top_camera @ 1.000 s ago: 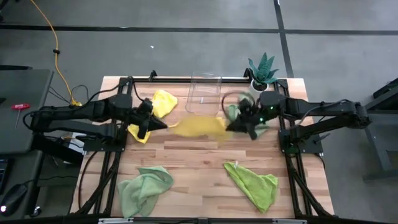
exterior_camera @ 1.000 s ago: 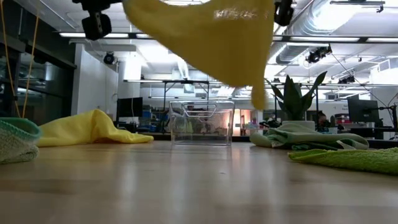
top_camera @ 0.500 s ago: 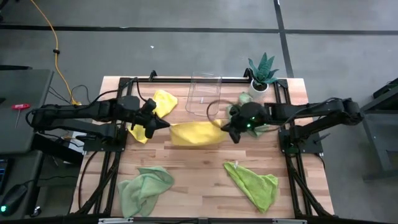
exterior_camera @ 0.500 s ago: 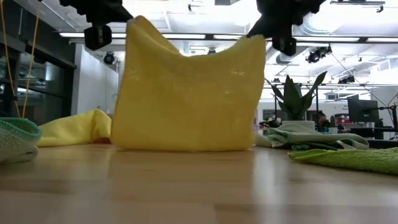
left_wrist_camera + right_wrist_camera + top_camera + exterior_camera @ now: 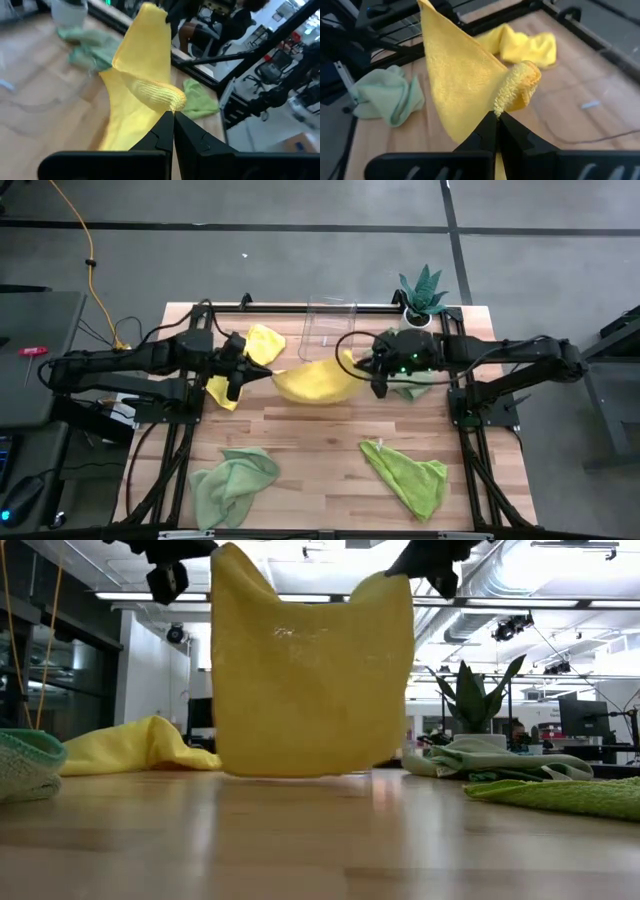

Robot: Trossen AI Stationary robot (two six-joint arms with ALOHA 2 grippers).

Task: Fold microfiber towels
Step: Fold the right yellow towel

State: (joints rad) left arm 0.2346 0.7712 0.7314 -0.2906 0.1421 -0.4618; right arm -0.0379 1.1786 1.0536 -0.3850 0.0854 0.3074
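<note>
A bright yellow microfiber towel (image 5: 315, 383) hangs as a flat sheet (image 5: 310, 670) between my two grippers over the middle of the table, its lower edge at or just above the wood. My left gripper (image 5: 262, 373) is shut on its left top corner, my right gripper (image 5: 364, 366) on its right top corner. A second yellow towel (image 5: 256, 345) lies bunched behind the left arm. A pale mint one (image 5: 410, 387) lies under the right arm. Another mint towel (image 5: 232, 480) and a lime one (image 5: 410, 478) lie crumpled near the front. My left gripper (image 5: 173, 114) pinches the towel's top corner (image 5: 167, 100) between its two fingers, coming from the table's left and slanting slightly down. The corner bunches just past the fingertips. The cloth hangs below. My right gripper (image 5: 497, 114) pinches the other top corner (image 5: 516, 87) between its two fingers, coming from the table's right and slanting down. A curl of cloth stands beyond the fingertips. The sheet falls away below and sags a little between the two holds.
A clear plastic bin (image 5: 328, 330) stands at the far middle, just behind the hanging towel. A spiky potted plant (image 5: 422, 295) sits at the far right corner. Bare wood (image 5: 320, 440) lies between the two front towels.
The yellow towel, swung up with its lower part high a second ago, dropped to hang straight with its lower edge on the table, then rose slightly. My right gripper went a little toward the table's left and far side and turned. The left one rolled slightly.
</note>
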